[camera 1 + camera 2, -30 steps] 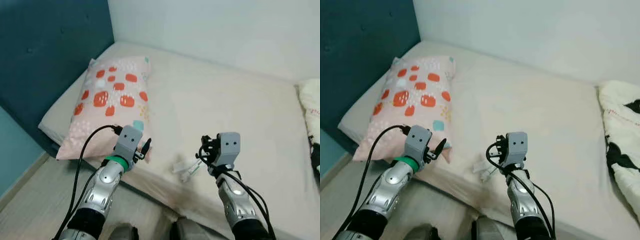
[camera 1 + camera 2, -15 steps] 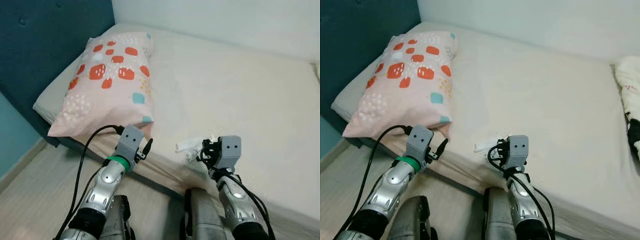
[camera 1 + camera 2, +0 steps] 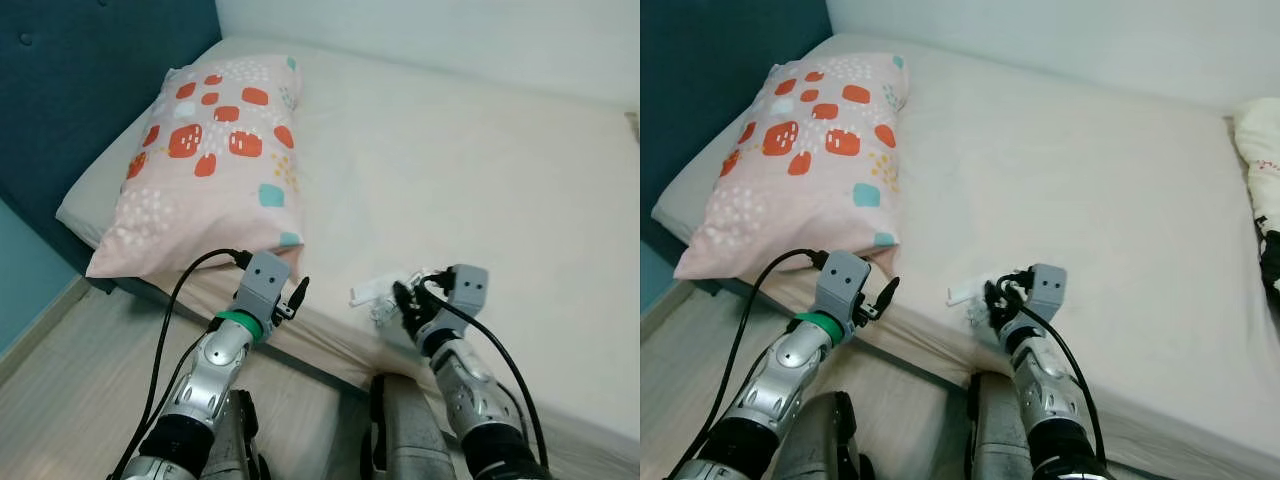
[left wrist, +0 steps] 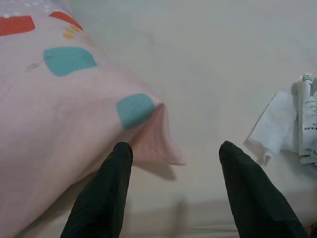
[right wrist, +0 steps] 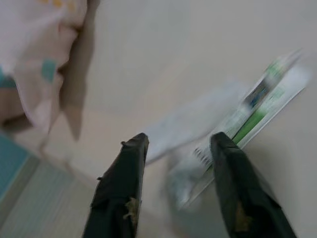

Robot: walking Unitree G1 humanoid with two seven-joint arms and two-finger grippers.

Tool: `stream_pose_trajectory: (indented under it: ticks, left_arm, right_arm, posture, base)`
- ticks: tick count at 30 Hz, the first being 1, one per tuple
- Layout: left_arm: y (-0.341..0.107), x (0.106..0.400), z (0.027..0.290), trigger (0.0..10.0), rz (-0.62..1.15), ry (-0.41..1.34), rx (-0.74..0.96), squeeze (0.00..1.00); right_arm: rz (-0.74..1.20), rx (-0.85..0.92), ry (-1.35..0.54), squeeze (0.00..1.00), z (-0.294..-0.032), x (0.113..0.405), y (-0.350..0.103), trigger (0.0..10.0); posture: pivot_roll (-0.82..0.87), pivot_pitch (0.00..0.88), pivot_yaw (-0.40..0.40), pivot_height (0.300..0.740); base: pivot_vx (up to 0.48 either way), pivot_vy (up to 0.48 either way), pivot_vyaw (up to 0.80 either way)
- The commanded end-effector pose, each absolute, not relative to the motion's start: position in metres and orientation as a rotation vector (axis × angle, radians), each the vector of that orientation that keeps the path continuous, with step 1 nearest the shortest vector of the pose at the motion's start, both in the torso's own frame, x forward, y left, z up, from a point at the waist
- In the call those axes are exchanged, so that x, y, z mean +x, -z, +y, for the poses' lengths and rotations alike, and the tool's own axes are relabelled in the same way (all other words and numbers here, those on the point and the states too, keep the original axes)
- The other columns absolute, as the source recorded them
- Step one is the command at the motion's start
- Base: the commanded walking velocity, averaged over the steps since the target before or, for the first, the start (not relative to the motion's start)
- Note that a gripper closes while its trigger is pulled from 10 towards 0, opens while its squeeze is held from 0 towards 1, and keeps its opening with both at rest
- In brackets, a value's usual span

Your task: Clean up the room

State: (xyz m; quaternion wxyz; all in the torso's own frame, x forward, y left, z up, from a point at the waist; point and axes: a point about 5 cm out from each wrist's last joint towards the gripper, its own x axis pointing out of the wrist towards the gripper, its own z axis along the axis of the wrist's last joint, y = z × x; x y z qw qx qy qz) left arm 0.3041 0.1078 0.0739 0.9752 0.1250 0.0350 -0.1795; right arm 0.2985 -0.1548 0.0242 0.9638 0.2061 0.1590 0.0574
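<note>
Right claw point(image 3: 400, 303), spread, over two white wrappers point(image 3: 376, 294) beside one pillow point(image 3: 205, 160).

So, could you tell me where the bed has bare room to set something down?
The mattress is bare between the pillow and the far wall. It is crowded near the edge, where the right gripper meets the white wrappers.

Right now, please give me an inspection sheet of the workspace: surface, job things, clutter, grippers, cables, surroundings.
Surface: cream mattress, bare sheet.
Job's things: crumpled white wrappers with green print, near the mattress front edge.
Clutter: patterned pink pillow by the headboard; white bedding at the far side.
Grippers: right gripper open, over the wrappers; left gripper open, near the pillow corner.
Cables: black cable looping along the left arm; another on the right.
Surroundings: dark teal headboard, white wall, wood floor.
</note>
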Motion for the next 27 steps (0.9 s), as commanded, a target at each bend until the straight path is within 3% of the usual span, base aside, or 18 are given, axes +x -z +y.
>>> stream_pose_trajectory:
  ticks: [1,2,3,4,11,15,27]
  left_arm:
    - [-0.072,0.302,0.107,10.0,0.083,0.371,0.267,0.00]
    - [-0.073,0.302,0.107,10.0,0.080,0.368,0.265,0.00]
    - [-0.073,0.302,0.107,10.0,0.080,0.368,0.265,0.00]
    - [-0.075,0.303,0.107,10.0,0.075,0.365,0.264,0.00]
    - [-0.078,0.302,0.106,10.0,0.066,0.365,0.264,0.00]
    - [-0.081,0.299,0.105,10.0,0.056,0.365,0.262,0.00]
    - [-0.093,0.286,0.097,10.0,0.034,0.376,0.231,0.00]
  right_arm:
    - [0.375,0.464,-0.073,1.00,-0.158,0.300,-0.018,10.0]
    - [0.388,0.470,-0.040,0.93,-0.161,0.303,-0.019,10.0]
    - [0.388,0.470,-0.040,0.93,-0.161,0.303,-0.019,10.0]
    - [0.400,0.465,0.012,0.00,-0.166,0.309,-0.021,10.0]
    - [0.376,0.453,0.072,0.00,-0.173,0.323,-0.034,10.0]
    - [0.411,0.556,0.082,0.00,-0.172,0.328,-0.035,10.0]
    - [0.477,0.567,0.167,0.00,-0.179,0.325,-0.026,10.0]
  posture:
    - [-0.03,0.004,0.052,0.600]
    - [-0.02,0.016,0.049,0.600]
    - [-0.02,0.016,0.049,0.600]
    - [-0.02,0.025,0.046,0.600]
    - [-0.01,0.042,0.044,0.600]
    - [0.02,0.077,0.044,0.600]
    - [0.05,0.186,0.045,0.600]
  base:
    - [0.000,0.000,0.00]
    - [0.000,0.000,0.00]
    - [0.000,0.000,0.00]
    - [0.000,0.000,0.00]
    - [0.000,0.000,0.00]
    - [0.000,0.000,0.00]
    - [0.000,0.000,0.00]
